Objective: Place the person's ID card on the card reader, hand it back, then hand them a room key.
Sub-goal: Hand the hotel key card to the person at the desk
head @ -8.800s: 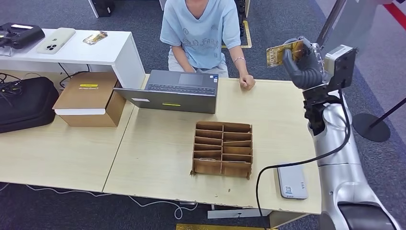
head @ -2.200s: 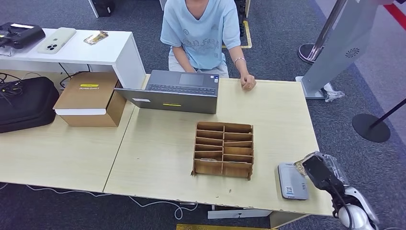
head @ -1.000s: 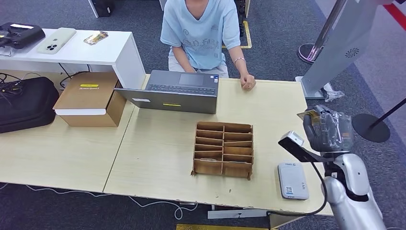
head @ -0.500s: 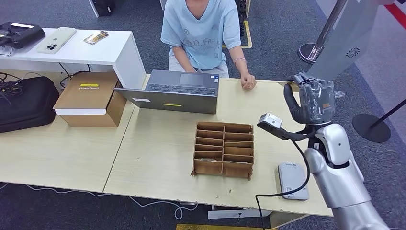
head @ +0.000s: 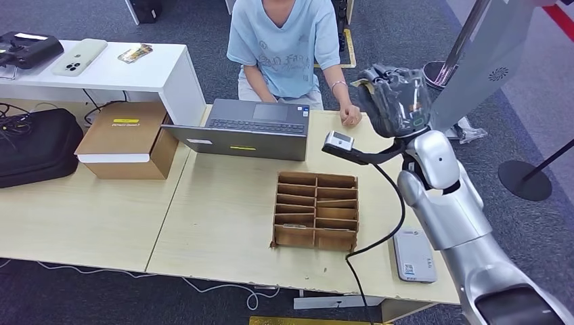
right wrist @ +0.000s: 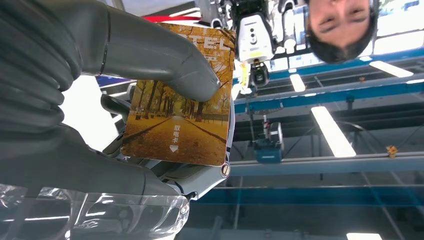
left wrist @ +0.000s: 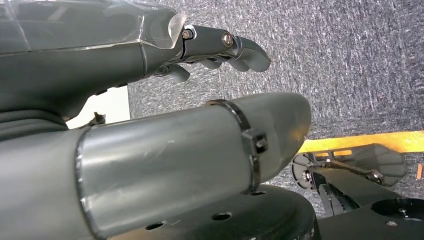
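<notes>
Right hand (head: 396, 98) is up over the far edge of the surface (head: 223, 223), just beside the person's hand (head: 350, 116) resting there. Its thumb (right wrist: 150, 52) clamps a card (right wrist: 180, 100) against the fingers behind; the card shows an autumn avenue and hotel lettering, so I'd call it a room key rather than an ID, though that is a judgement. In the head view only a sliver of its edge (head: 366, 84) peeks past the fingers.

The step looks like a handover. To do it well, offer the free half of the card toward the person (head: 284, 40), hold firm until their fingers take it, then let the thumb ease off.

Room to move: the laptop (head: 247, 128) sits close on the robot's left of the hand, the cardboard organiser (head: 315, 210) below the forearm, and the wrist cable (head: 379, 223) drapes near its corner, a likely snag on the way back. The card reader (head: 413, 255) lies at the near edge. A grey stand (head: 484, 61) rises close behind.

Left hand (left wrist: 150, 100) hangs over carpet; fingers (left wrist: 235, 47) loosely extended, holding nothing.
</notes>
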Controlling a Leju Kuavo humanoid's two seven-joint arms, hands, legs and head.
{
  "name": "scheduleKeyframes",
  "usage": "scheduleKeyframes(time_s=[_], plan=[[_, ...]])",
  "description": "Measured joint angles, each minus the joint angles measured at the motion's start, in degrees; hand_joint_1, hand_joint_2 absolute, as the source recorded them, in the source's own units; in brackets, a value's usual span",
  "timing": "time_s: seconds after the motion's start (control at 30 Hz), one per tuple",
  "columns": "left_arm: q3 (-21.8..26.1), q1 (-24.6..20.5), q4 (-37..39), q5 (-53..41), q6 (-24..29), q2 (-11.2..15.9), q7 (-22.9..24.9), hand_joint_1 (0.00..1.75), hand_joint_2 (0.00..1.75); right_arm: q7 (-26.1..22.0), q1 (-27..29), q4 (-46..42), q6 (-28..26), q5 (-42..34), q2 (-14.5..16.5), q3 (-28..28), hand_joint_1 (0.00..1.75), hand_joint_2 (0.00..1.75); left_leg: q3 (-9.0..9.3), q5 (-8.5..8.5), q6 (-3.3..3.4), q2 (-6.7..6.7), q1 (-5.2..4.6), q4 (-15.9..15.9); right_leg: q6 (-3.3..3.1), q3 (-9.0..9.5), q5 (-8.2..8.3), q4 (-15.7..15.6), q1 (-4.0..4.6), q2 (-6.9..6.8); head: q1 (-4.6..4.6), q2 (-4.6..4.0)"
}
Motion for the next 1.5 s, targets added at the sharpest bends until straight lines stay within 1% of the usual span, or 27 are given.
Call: scheduleKeyframes(time_s=[0.3, 0.47, 0.7, 0.8, 0.93, 1.07, 1.17, 1.33, 1.5], plan=[[0.0, -0.1, 0.0, -0.6, -0.4, 0.0, 0.0, 0.00, 0.00, 2.2, -11.4, 9.5, 2.3, 3.6, 5.9, 5.0, 1.75, 1.75, 0.00, 0.02, -0.02, 0.00, 0.00, 0.0, -0.01, -0.01, 0.00, 0.0, 0.00, 0.01, 0.01, 0.00], [-0.1, -0.2, 0.0, -1.1, -0.7, 0.1, 0.0, 0.00, 0.00, 3.8, -16.8, 15.4, 6.2, 4.1, 9.2, 6.7, 1.75, 1.75, 0.00, 0.02, -0.03, -0.02, 0.01, 0.0, -0.01, -0.01, 0.01, 0.0, 0.00, -0.01, 0.01, 0.00], [-0.1, -0.2, 0.0, -1.6, -1.3, 0.3, 0.0, 0.00, 0.00, 6.4, -22.9, 24.6, 10.4, 7.3, 12.9, 9.0, 1.75, 1.75, 0.01, 0.03, -0.03, -0.01, 0.00, 0.0, -0.03, -0.01, 0.03, 0.0, 0.00, 0.03, 0.01, 0.00], [-0.1, -0.3, 0.0, -1.5, -1.3, 0.4, 0.0, 0.00, 0.00, 7.3, -25.4, 28.9, 13.1, 7.4, 14.8, 9.6, 1.75, 1.75, 0.01, 0.03, -0.04, -0.01, 0.01, 0.0, -0.03, -0.02, 0.03, 0.0, 0.01, 0.02, 0.01, 0.00], [-0.1, -0.3, 0.0, -1.5, -1.5, 0.4, 0.0, 0.00, 0.00, 7.9, -28.2, 33.4, 16.7, 5.8, 17.0, 10.0, 1.75, 1.75, 0.01, 0.04, -0.06, -0.01, 0.01, 0.0, -0.04, -0.02, 0.03, 0.0, 0.01, 0.02, 0.01, 0.00], [-0.1, -0.3, 0.0, -1.7, -1.8, 0.5, 0.0, 0.00, 0.00, 8.4, -31.0, 38.0, 22.4, 2.5, 18.9, 9.6, 1.75, 1.75, 0.01, 0.04, -0.06, 0.00, 0.01, 0.0, -0.04, -0.02, 0.03, 0.0, 0.01, 0.03, 0.02, 0.00], [-0.1, -0.3, 0.0, -1.9, -2.0, 0.5, 0.0, 0.00, 0.00, 9.2, -32.7, 40.8, 25.5, 0.7, 20.1, 8.8, 1.75, 1.75, 0.01, 0.04, -0.06, 0.00, 0.01, 0.0, -0.04, -0.02, 0.03, 0.0, 0.00, 0.03, 0.02, 0.00], [-0.2, -0.3, 0.0, -2.2, -2.1, 0.6, 0.0, 0.00, 0.00, 11.3, -34.7, 44.2, 29.3, 0.6, 21.2, 8.3, 1.75, 1.75, 0.02, 0.04, -0.06, 0.00, 0.01, 0.0, -0.04, -0.02, 0.03, 0.0, 0.00, 0.03, 0.01, 0.00], [-0.2, -0.3, 0.0, -2.6, -2.3, 0.6, 0.0, 0.00, 0.00, 13.8, -35.7, 46.6, 31.4, 0.5, 21.8, 8.1, 1.75, 1.75, 0.02, 0.04, -0.06, 0.00, 0.01, 0.0, -0.04, -0.02, 0.03, 0.0, 0.00, 0.03, 0.01, 0.00]])
